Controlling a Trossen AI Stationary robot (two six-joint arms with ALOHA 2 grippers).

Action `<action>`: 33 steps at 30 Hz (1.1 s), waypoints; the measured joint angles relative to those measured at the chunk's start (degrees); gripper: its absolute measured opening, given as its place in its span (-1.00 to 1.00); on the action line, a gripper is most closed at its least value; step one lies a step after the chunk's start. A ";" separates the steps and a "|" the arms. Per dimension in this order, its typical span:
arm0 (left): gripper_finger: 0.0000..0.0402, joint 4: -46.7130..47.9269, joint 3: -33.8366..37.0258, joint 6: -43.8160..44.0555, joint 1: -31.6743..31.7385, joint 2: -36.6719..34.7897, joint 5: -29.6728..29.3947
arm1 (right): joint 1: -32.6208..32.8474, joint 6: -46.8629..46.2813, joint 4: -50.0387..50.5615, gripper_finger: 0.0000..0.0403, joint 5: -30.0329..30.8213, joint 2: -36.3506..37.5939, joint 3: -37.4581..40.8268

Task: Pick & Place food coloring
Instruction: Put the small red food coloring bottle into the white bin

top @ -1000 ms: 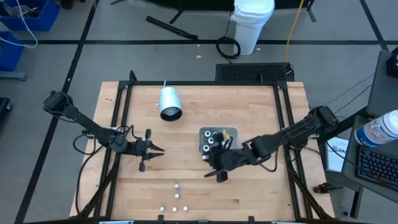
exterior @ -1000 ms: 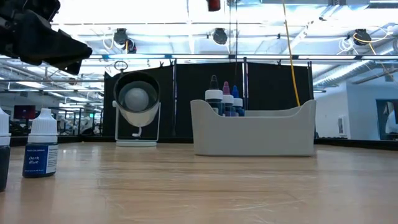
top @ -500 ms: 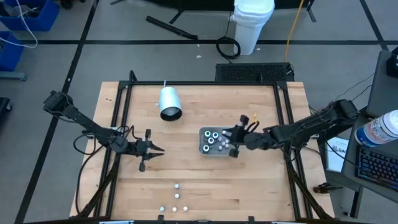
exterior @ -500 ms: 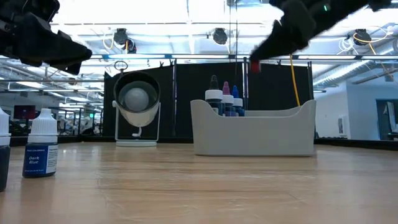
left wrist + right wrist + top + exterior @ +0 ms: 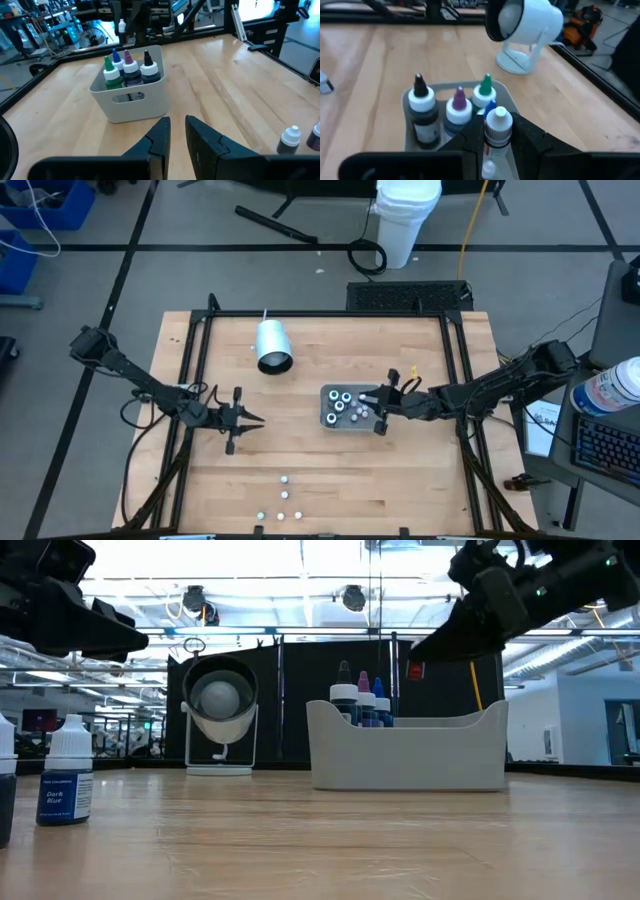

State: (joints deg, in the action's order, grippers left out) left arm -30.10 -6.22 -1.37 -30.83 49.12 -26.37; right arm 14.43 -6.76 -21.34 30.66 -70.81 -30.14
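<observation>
Robotics lab in a large industrial hall

A wooden worktable point(image 5: 320, 470) stands on a grey floor marked with black tape point(image 5: 250, 248); ceiling lights point(image 5: 352, 597), exposed pipework, black curtains point(image 5: 440, 680) and neighbouring benches crowded with equipment point(image 5: 55, 25) surround it.

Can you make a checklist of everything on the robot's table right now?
Surface: wooden table, grey tray near the middle.
Job's things: four large bottles and several small ones stand in the grey tray; more bottles at the near edge.
Clutter: white lamp-like cylinder on its stand.
Grippers: right gripper over the tray, fingers shut on a white-capped bottle; left gripper waits on the left side of the table, nothing between its fingers.
Cables: yellow cable on the floor.
Surroundings: white bucket beyond the table.
</observation>
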 joint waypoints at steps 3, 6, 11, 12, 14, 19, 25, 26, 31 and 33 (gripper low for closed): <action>-0.67 0.02 0.00 0.15 0.00 0.00 0.01 | -0.02 0.24 -2.26 -0.69 -0.86 -2.03 0.90; -0.67 0.10 0.00 0.42 0.00 0.00 0.09 | -0.02 -0.06 -4.84 -0.70 -0.84 -5.90 0.92; -0.67 0.42 0.00 1.44 0.00 0.00 0.24 | -0.21 -1.29 -8.85 -0.70 1.02 -11.16 0.95; -0.67 0.43 0.00 1.47 0.00 0.00 0.24 | -0.24 -0.93 -9.12 -0.70 1.98 -11.43 0.95; -0.67 0.41 0.00 1.28 0.00 0.00 0.24 | -0.24 -0.04 -8.72 -0.70 4.35 -11.59 0.95; -0.67 0.74 0.00 1.28 0.00 0.00 0.28 | -0.56 0.30 -8.85 -0.70 5.37 -10.96 0.93; -0.67 3.60 0.00 1.23 0.00 0.00 0.28 | -0.59 -2.21 -5.41 -0.70 5.49 -10.99 0.93; -0.67 3.77 0.00 1.23 0.00 0.00 0.01 | -0.59 -2.87 -5.32 -0.70 5.58 -10.99 0.93; -0.67 2.99 0.00 1.54 0.00 0.00 -1.11 | -0.59 -5.48 -5.57 -0.70 5.69 -11.63 0.89; -0.67 2.94 0.00 1.58 0.00 0.00 -1.11 | -0.57 -6.27 -5.04 -0.70 5.96 -12.38 0.91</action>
State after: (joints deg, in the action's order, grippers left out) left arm -27.16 -6.22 0.21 -30.83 49.12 -27.49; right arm 13.86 -13.03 -26.38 36.62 -83.19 -29.23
